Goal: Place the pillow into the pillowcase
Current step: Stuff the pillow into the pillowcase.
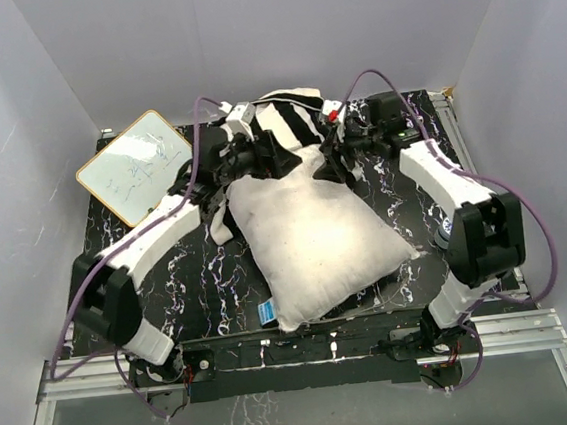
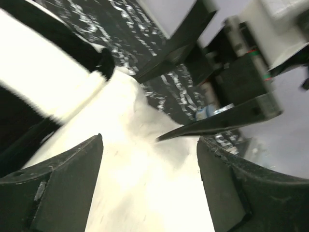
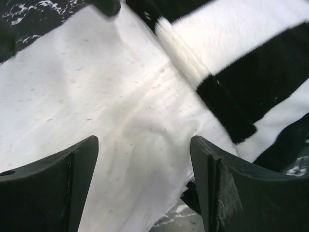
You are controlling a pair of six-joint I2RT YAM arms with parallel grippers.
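Note:
The plain white pillow (image 1: 316,239) lies diagonally on the table, its far end at the mouth of the black and white striped pillowcase (image 1: 290,121) bunched at the back. My left gripper (image 1: 273,158) is open over the pillow's far left corner. My right gripper (image 1: 334,162) is open over its far right corner. In the left wrist view the open gripper (image 2: 149,140) spans white pillow fabric (image 2: 145,188), with the pillowcase (image 2: 48,72) at the upper left. In the right wrist view the open gripper (image 3: 144,140) straddles the pillow's edge (image 3: 96,96), beside the pillowcase (image 3: 241,63).
A small whiteboard (image 1: 138,166) lies at the back left of the black marbled table (image 1: 189,272). A small blue tag (image 1: 266,313) sits by the pillow's near corner. White walls close in on three sides.

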